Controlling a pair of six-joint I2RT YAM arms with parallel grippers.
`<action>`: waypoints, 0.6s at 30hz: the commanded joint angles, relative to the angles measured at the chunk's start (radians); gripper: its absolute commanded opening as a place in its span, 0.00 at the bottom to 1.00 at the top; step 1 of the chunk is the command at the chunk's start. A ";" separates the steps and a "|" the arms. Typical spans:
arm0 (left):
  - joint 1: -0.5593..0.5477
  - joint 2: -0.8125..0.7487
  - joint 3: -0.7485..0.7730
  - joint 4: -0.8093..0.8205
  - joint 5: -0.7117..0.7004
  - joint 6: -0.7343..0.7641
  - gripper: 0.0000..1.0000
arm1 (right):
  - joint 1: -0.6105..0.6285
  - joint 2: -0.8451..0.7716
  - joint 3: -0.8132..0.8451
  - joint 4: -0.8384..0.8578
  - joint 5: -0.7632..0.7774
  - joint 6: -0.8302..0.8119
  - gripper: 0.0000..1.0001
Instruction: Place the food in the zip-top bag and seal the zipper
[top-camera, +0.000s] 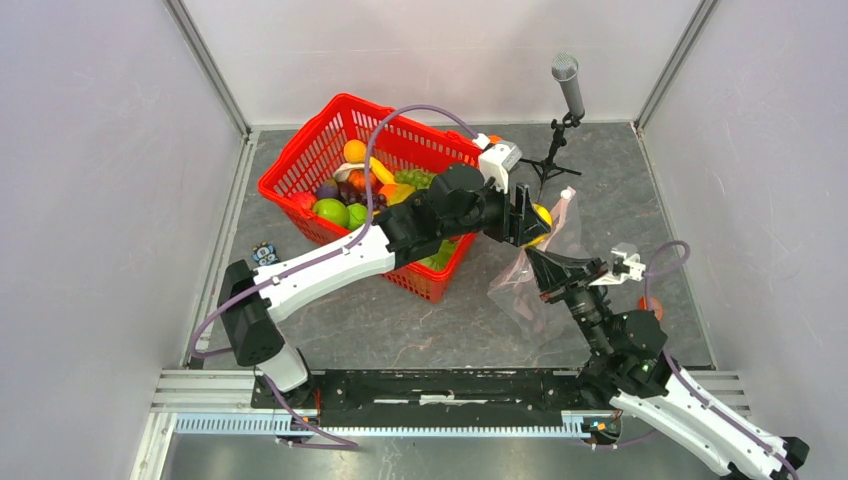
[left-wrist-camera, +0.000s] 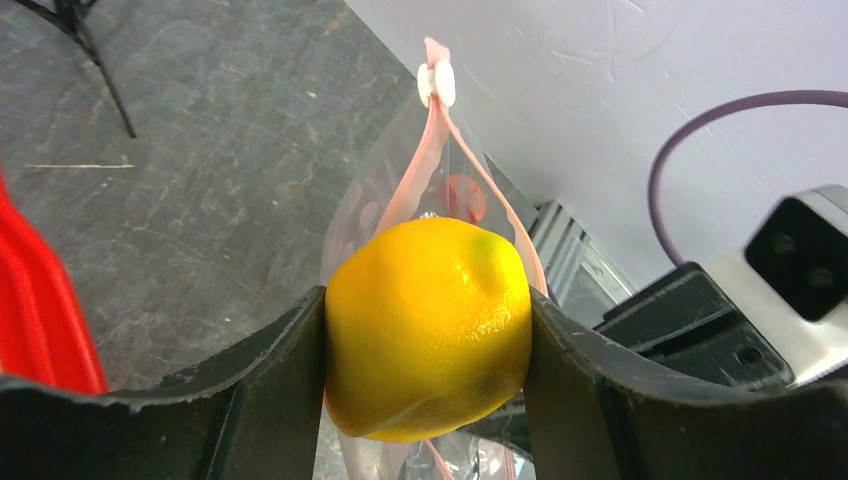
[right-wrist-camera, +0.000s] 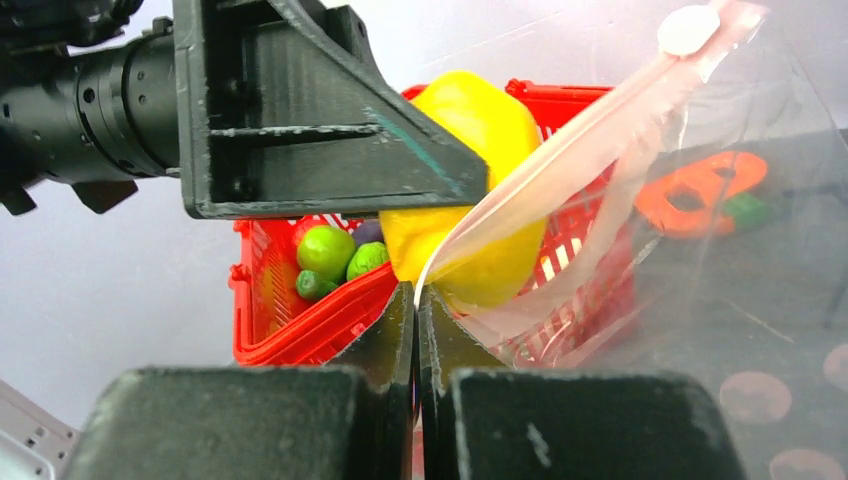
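Observation:
My left gripper (top-camera: 535, 222) is shut on a glossy yellow lemon (left-wrist-camera: 428, 325) and holds it at the open mouth of the clear zip-top bag (top-camera: 540, 285). My right gripper (right-wrist-camera: 417, 295) is shut on the bag's rim and holds the bag up. The pale-pink zipper strip (left-wrist-camera: 432, 160) runs up to a white slider (left-wrist-camera: 436, 83); the slider also shows in the right wrist view (right-wrist-camera: 688, 28). The lemon (right-wrist-camera: 470, 130) sits partly behind the plastic. More toy food (top-camera: 350, 190) lies in the red basket.
The red mesh basket (top-camera: 300, 160) stands at the back left. A microphone on a small tripod (top-camera: 567, 85) stands at the back right. A flat orange e-shaped object (right-wrist-camera: 700, 190) lies behind the bag. A small dark object (top-camera: 264, 254) lies left of the basket.

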 joint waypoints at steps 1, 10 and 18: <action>-0.008 0.038 0.002 0.032 0.167 -0.039 0.36 | 0.004 -0.095 -0.057 0.023 0.116 0.084 0.00; -0.007 0.063 0.064 -0.088 0.115 0.053 0.35 | 0.004 -0.130 0.022 -0.229 0.205 0.049 0.00; 0.020 -0.150 -0.002 -0.098 -0.163 0.247 0.37 | 0.004 -0.007 0.031 -0.312 0.249 0.006 0.00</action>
